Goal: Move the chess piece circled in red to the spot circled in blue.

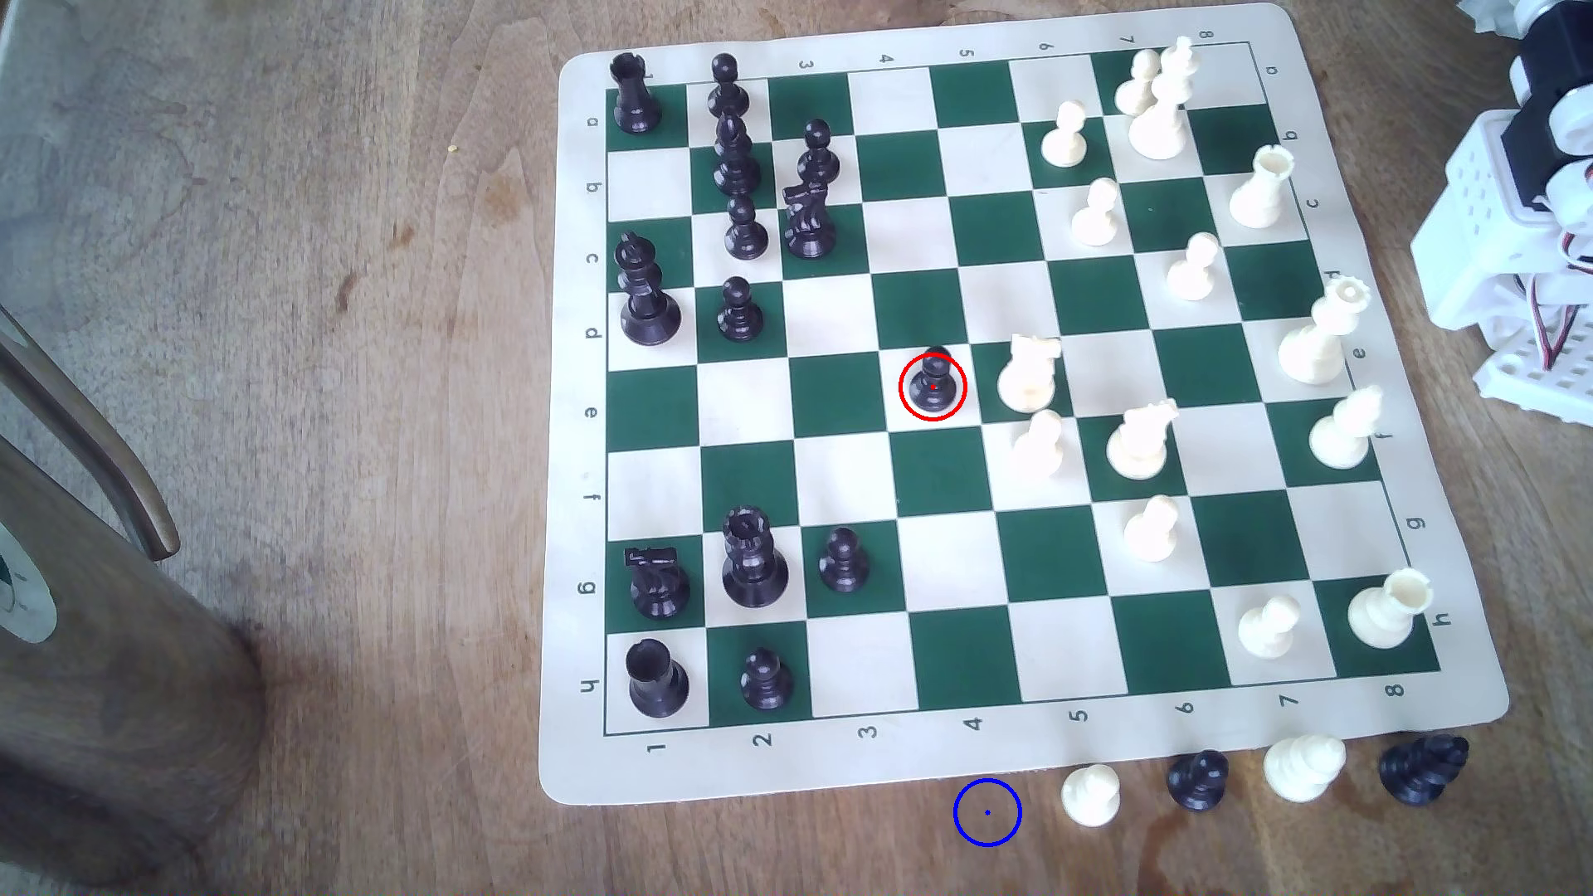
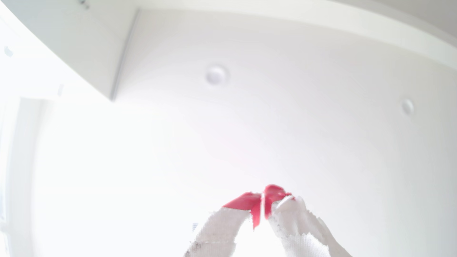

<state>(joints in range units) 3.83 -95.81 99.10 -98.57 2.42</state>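
Note:
The chess piece circled in red [image 1: 933, 383] is a small black pawn standing upright on a cream square near the middle of the green and cream chessboard [image 1: 569, 431]. The spot circled in blue [image 1: 987, 812] lies on bare brown wood just off the board's near edge. My arm's white base [image 1: 1517, 258] sits at the exterior view's right edge, far from the pawn. In the wrist view my gripper [image 2: 262, 197] has its red-tipped white fingers pressed together, shut with nothing between them, pointing at a bright white ceiling.
Several captured pieces stand off the board right of the blue ring: a white pawn [image 1: 1090, 794], a black pawn [image 1: 1198, 780], a white piece [image 1: 1303, 767], a black piece [image 1: 1422, 767]. A white knight [image 1: 1028, 372] stands beside the ringed pawn. A dark metal cylinder [image 1: 112, 655] stands at the left.

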